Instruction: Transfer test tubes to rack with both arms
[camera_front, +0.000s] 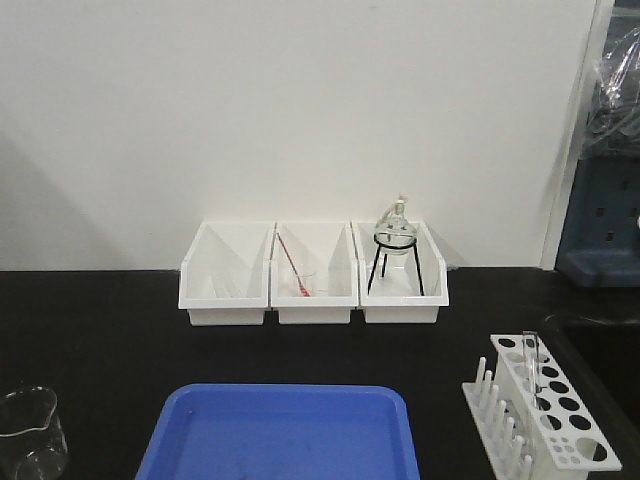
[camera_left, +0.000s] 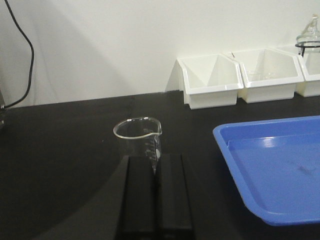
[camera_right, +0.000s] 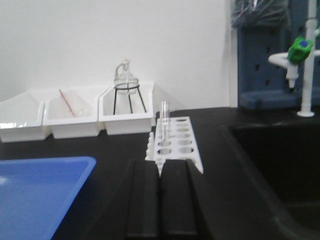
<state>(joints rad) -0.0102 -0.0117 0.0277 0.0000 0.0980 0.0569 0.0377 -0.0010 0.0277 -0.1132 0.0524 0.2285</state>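
Observation:
The white rack stands on the black table at the front right, and one clear test tube stands upright in a hole near its far end. In the right wrist view, the rack and the tube are just ahead of my right gripper. That gripper is shut and empty, low over the table. My left gripper is also shut and empty, with a glass beaker just ahead of it. Neither arm shows in the front view. I see no other tubes clearly.
Three white bins line the back wall. The right bin holds a flask on a black tripod, and the middle one holds a thin red rod. A blue tray lies front centre, and the beaker is front left. A sink recess lies right of the rack.

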